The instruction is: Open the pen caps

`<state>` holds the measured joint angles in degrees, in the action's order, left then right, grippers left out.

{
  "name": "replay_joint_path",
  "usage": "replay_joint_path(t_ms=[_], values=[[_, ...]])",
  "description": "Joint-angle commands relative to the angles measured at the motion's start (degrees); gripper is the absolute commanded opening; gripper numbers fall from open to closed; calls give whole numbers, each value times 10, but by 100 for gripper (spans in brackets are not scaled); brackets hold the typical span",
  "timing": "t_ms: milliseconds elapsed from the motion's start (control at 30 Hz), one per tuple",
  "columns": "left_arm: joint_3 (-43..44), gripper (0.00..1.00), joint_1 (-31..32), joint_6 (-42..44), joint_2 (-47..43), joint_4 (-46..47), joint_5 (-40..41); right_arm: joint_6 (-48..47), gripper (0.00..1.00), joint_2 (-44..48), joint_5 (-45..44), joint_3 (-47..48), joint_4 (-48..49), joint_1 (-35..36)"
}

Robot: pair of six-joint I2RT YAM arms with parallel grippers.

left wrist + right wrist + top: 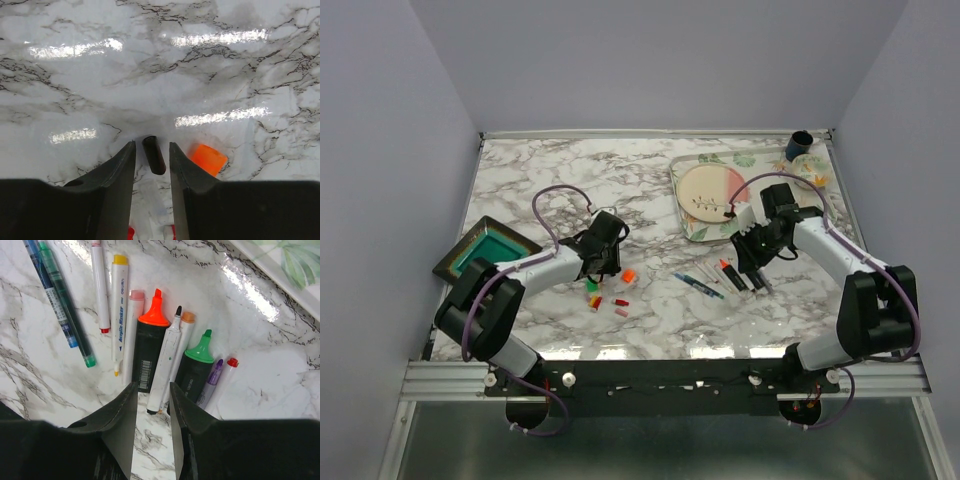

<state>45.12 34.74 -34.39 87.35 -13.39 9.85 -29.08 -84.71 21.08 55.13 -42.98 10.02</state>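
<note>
My left gripper (152,144) is open and low over the table. A loose black pen cap (154,155) lies on the marble between its fingertips, touching neither. An orange cap (208,159) lies just to the right, and a clear cap (150,196) lies under the jaws. From above, green (592,286), orange (629,275), yellow (595,300) and red (620,301) caps are scattered beside the left gripper (605,265). My right gripper (152,385) is open and empty above a row of uncapped pens: an orange highlighter (150,347), a green highlighter (196,362) and a white marker (167,355).
Blue and green slim pens (65,305) and a yellow-tipped marker (119,305) lie left of the row. A patterned tray (815,180) holding a plate (705,192) sits at the back right with a dark cup (800,144). A teal dish (485,250) is at the left edge.
</note>
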Motion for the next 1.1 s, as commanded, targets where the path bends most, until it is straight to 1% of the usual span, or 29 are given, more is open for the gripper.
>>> replay_joint_path(t_ms=[0,133,200,267,367,400,433,467,500,533,667,833,933,1067], values=[[20,44,4,15,-2,-28,40,-7,39,16,13,11,-5,-3],[23,50,4,18,-37,-33,46,-8,39,24,19,12,-6,-3],[23,55,4,21,-57,-30,44,-8,38,32,25,11,-4,-9],[16,62,4,24,-96,-20,39,-9,38,43,35,12,-4,-18],[-6,70,4,26,-163,3,33,-12,38,74,63,10,-2,-52],[-12,76,3,26,-182,7,35,-13,38,95,75,11,0,-79],[-17,80,3,26,-217,10,39,-15,38,106,94,9,2,-92],[-26,90,3,22,-236,8,45,-17,38,119,102,9,5,-98],[-29,95,2,22,-253,6,50,-15,38,132,107,5,15,-126],[-34,98,-1,21,-285,4,50,-9,38,158,113,2,21,-136],[-61,99,-6,26,-357,-11,55,9,39,214,122,-11,57,-196],[-72,99,-9,34,-453,-52,79,32,41,273,132,-18,91,-250],[-70,99,-10,37,-493,-61,93,45,43,310,142,-10,99,-275],[-32,99,-10,47,-501,-86,92,68,49,344,135,19,110,-294]])
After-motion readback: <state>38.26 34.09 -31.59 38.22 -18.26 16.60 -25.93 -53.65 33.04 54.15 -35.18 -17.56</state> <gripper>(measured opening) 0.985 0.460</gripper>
